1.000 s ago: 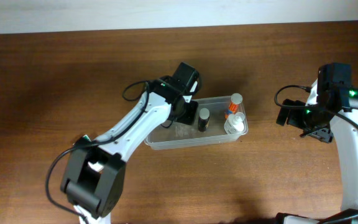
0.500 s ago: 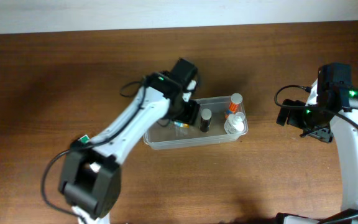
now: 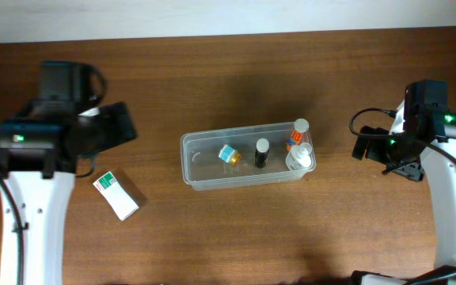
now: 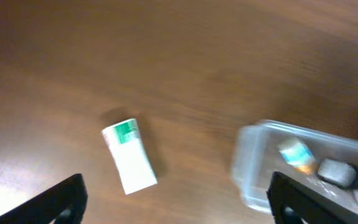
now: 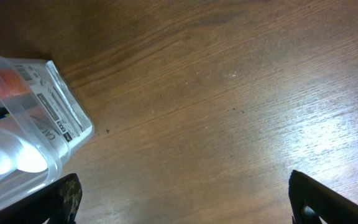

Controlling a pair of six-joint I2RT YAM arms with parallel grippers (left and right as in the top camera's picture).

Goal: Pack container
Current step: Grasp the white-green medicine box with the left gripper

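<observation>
The clear, shallow rectangular plastic container (image 3: 200,172) sits mid-table on the brown wooden table (image 3: 212,79), holding four small bottles (image 3: 260,152). A white-and-green box (image 3: 115,195) lies left of it. The left gripper (image 4: 178,196) and right gripper (image 5: 182,199) gape wide, empty.

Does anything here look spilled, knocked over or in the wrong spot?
Nothing looks spilled or broken. One white box with a green label lies on the table left of the clear tub, while small bottles sit inside it.
</observation>
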